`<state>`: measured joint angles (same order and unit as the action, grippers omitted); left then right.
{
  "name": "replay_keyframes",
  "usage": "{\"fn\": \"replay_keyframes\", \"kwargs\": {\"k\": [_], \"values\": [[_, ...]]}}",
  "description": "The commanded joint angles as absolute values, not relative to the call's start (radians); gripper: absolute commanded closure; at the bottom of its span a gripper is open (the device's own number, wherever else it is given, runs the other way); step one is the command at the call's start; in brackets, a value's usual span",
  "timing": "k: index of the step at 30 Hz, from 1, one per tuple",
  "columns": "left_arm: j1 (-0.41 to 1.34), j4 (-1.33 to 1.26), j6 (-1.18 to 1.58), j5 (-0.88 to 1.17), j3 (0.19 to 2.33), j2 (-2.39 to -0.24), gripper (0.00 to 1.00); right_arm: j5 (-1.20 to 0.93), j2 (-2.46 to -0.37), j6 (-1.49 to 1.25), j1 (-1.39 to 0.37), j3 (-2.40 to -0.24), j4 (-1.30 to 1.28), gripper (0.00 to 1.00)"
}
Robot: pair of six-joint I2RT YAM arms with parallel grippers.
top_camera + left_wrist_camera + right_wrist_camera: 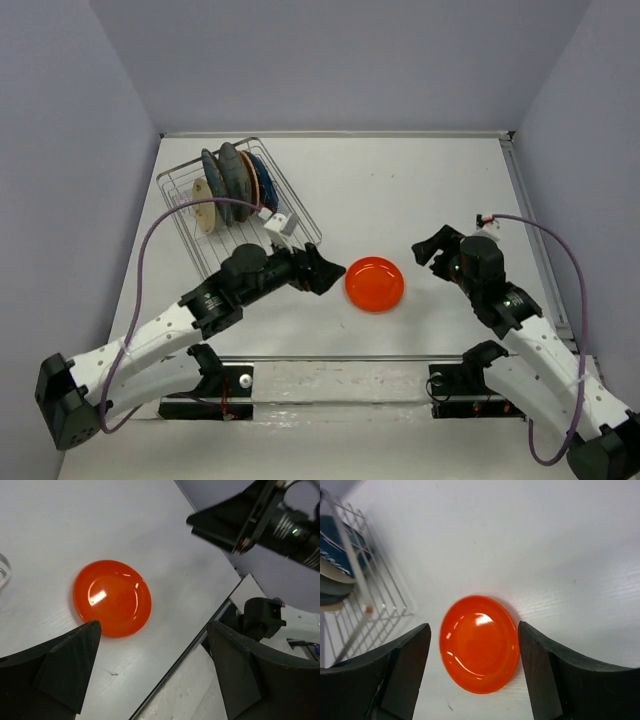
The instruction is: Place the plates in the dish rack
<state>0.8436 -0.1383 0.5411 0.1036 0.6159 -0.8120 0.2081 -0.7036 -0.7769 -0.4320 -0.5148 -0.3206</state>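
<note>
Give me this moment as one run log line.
orange-red plate: flat on table | left hand: open, beside plate | right hand: open, empty | dish rack: other plates upright

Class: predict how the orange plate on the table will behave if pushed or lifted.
The orange plate looks glossy, so it probably slides when pushed and may slip in a grip. Lying flat with a low rim, it seems unlikely to tip.

Orange-red plate (375, 284) flat on table (400, 190); bare table beyond it, free passage. Left gripper (332, 274) just beside plate's left edge, right gripper (428, 250) near its right. Dish rack (296, 200) beyond-left of plate, apart.
</note>
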Motion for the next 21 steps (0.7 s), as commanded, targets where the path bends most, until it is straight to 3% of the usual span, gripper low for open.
{"fn": "replay_keyframes", "kwargs": {"k": [1, 2, 3, 6, 12, 21], "values": [[1.035, -0.241, 0.543, -0.165, 0.698, -1.004, 0.06, 0.342, -0.586, -0.687, -0.430, -0.679, -0.448, 0.26], [1.066, -0.239, 0.534, -0.202, 0.718, -1.047, 0.10, 0.356, -0.572, -0.677, -0.430, -0.699, -0.462, 0.27], [1.119, -0.238, 0.516, -0.268, 0.757, -1.086, 0.22, 0.379, -0.548, -0.655, -0.430, -0.739, -0.483, 0.28], [1.207, -0.206, 0.461, -0.381, 0.860, -1.250, 0.32, 0.417, -0.523, -0.621, -0.430, -0.797, -0.520, 0.29], [1.314, -0.176, 0.301, -0.561, 1.026, -1.529, 0.37, 0.489, -0.468, -0.571, -0.430, -0.865, -0.578, 0.30], [1.347, -0.169, 0.153, -0.560, 1.224, -1.847, 0.41, 0.537, -0.427, -0.537, -0.430, -0.890, -0.612, 0.30]]}}
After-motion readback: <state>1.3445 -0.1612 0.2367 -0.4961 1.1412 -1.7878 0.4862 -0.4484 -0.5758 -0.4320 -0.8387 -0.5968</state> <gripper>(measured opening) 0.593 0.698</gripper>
